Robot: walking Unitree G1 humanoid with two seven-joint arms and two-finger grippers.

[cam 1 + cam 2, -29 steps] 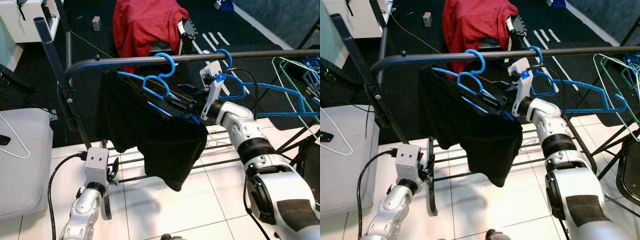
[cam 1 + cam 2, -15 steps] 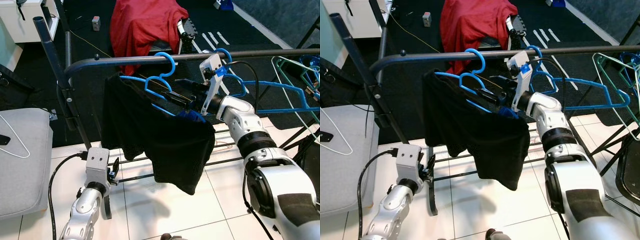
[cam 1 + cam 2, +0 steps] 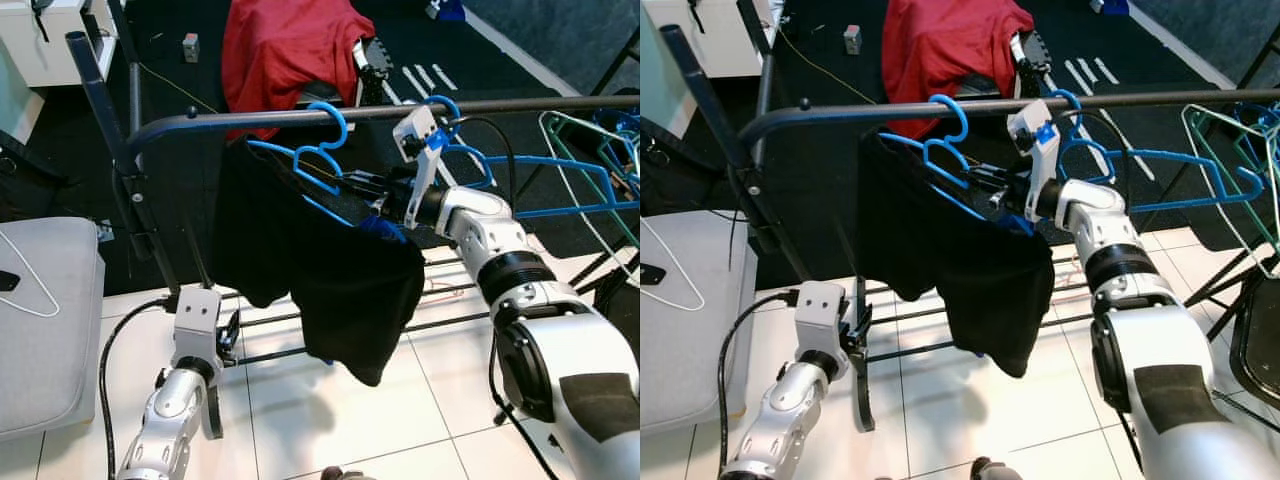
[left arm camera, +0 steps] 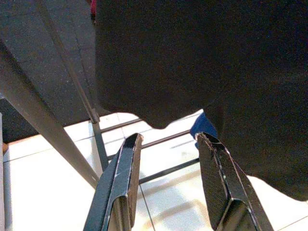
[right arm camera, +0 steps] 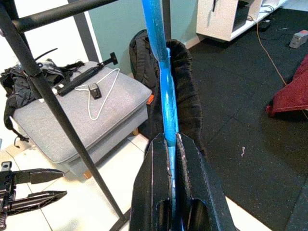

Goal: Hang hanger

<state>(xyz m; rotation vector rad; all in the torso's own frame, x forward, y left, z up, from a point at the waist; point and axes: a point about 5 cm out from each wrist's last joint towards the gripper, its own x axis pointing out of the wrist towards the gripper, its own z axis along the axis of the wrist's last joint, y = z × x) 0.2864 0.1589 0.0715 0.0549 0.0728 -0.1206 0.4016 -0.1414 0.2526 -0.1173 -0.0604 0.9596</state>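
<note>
A blue hanger point(image 3: 322, 160) carries a black garment point(image 3: 320, 260), and its hook point(image 3: 333, 115) curls over the black rail point(image 3: 220, 120). My right gripper point(image 3: 352, 187) reaches in from the right just under the rail and is shut on the hanger's upper blue bar, beside the neck; the right wrist view shows the bar running out from between the fingers point(image 5: 190, 159). The garment hangs down toward the tiled floor. My left gripper point(image 4: 171, 144) hangs low beside the rack's left leg, open and holding nothing, with the garment's hem above it.
A second blue hanger point(image 3: 540, 165) hangs on the rail to the right, with green and white hangers point(image 3: 590, 150) past it. A red cloth point(image 3: 285, 45) drapes a chair behind the rack. A grey ottoman point(image 3: 45, 310) with a white hanger stands at the left.
My right gripper has stayed in about the same place, holding the hanger. The hook still sits on the rail, and the garment hangs much as before.
</note>
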